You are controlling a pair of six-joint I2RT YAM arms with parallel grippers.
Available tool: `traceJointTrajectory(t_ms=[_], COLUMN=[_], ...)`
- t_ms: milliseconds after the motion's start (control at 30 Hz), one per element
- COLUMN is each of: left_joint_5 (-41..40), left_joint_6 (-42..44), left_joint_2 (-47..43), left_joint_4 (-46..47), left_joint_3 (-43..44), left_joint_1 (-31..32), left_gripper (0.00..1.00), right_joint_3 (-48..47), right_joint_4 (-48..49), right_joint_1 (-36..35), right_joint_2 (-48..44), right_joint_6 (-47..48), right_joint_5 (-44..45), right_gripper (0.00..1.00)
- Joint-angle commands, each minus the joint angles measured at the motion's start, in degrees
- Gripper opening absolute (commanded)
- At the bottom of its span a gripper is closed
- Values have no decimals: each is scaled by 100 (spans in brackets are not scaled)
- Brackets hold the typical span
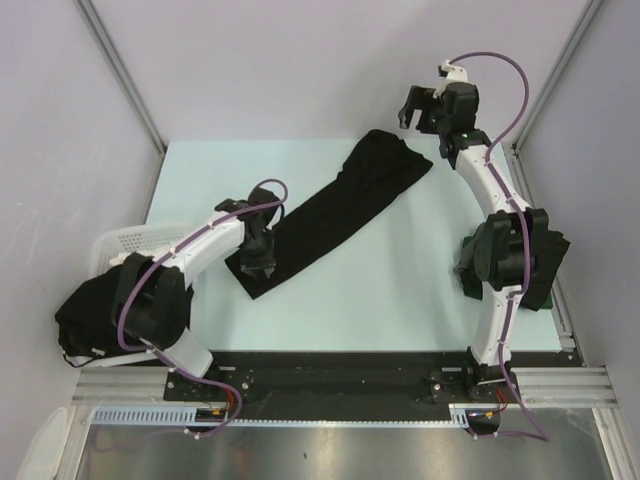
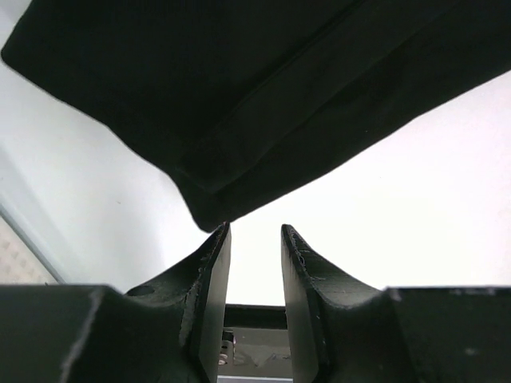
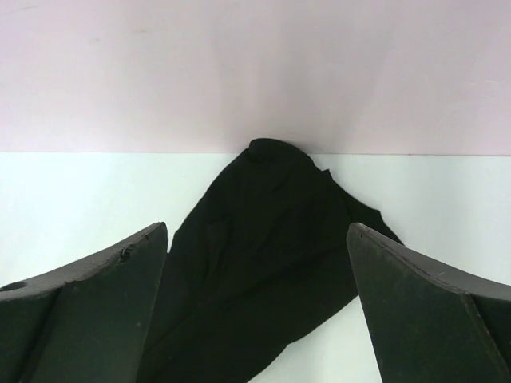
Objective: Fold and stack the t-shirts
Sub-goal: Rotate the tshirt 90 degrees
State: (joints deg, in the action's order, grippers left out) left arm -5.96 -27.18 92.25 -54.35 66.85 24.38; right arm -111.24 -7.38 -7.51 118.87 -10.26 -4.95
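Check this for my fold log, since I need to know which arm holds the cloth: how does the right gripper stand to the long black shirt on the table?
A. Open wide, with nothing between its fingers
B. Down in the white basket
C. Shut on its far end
A: in the right wrist view the right gripper has its jaws spread wide, and the black shirt lies on the table beyond them, not gripped.

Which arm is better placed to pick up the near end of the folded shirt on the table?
Left. The left gripper sits right at the near corner of the shirt, jaws slightly apart and empty. The right gripper hangs open beyond the far end, well away from that corner.
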Motion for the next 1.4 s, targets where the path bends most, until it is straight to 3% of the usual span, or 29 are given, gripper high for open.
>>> traceJointTrajectory(t_ms=[0, 500, 1033, 1367], left_joint_5=[-248, -854, -1549, -1418], left_joint_6=[-208, -833, -877, -1026], left_joint_2=[-383, 47, 197, 408], left_joint_4=[-129, 223, -339, -147], left_joint_3=[-119, -743, -155, -480], left_joint_1=[58, 524, 717, 717], left_gripper=[37, 39, 39, 40], right_joint_3=[296, 885, 1219, 1350], right_joint_4=[-360, -212, -36, -18], right_joint_1=[4, 373, 557, 592], right_joint_2=[-249, -909, -1112, -1190], right_joint_6=[103, -90, -275, -301], right_joint_5=[-147, -436, -674, -762], right_gripper=[100, 100, 100, 100])
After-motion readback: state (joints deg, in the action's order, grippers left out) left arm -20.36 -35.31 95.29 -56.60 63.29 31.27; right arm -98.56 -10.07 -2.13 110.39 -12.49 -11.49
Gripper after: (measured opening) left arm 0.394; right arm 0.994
